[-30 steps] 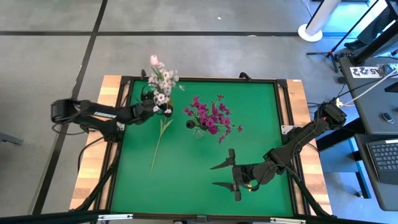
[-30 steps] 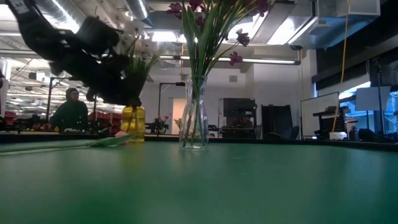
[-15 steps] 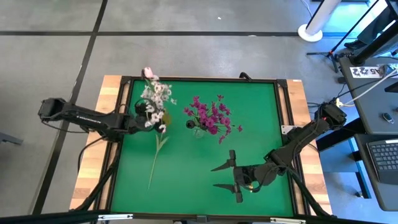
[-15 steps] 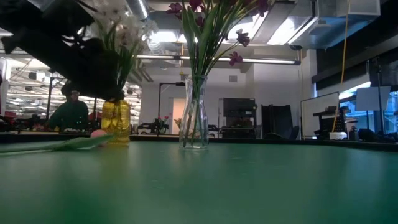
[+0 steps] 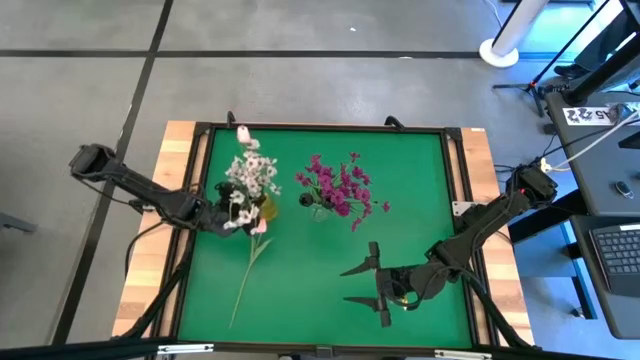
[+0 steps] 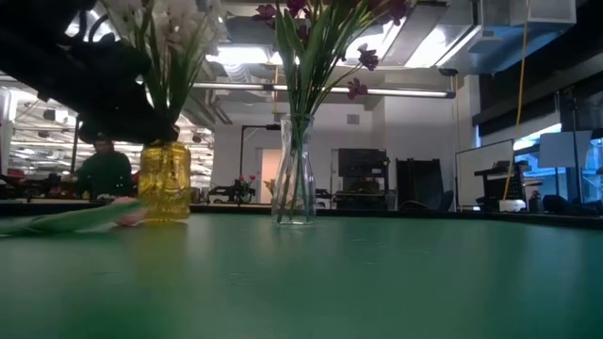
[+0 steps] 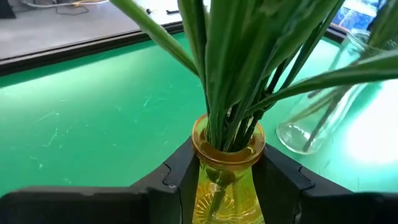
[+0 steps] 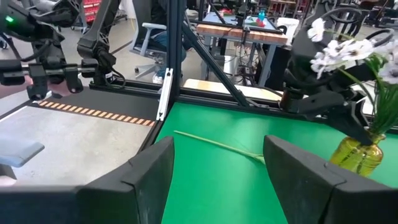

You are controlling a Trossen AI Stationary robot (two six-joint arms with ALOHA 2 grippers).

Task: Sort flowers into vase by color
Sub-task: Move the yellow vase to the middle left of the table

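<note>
The flowers stand in two vases on the green surface (image 5: pixel 330 280), with one left over. White flowers (image 5: pixel 248 180) fill a yellow vase (image 7: pixel 227 168) toward the left; purple flowers (image 5: pixel 340 185) fill a clear vase (image 6: pixel 295 169) near the middle. A single tulip (image 5: pixel 250 255) lies flat on the mat just beside the yellow vase, its stem running toward the front edge and its pale bud near the vase.

The left hand (image 7: pixel 227 180) is clenched on the yellow vase, one finger on either side of its neck just below the rim. The right hand (image 5: pixel 365 283) hangs spread wide and empty over the front right of the surface, well apart from everything.

By my judgement the stems are light, thin and springy, and the blossoms would crush or shed if squeezed, so the tulip is best taken on the bare stem, about midway. The yellow vase looks like smooth glass: slippery, breakable and top-heavy with its tall bunch, so the grip at the neck suits it, provided it is kept upright.

The surface is a flat green mat in a dark frame on a wooden top. Beyond it lies an open workshop with ceiling strip lights, desks and other rigs; a person (image 6: pixel 105 171) sits far back.
</note>
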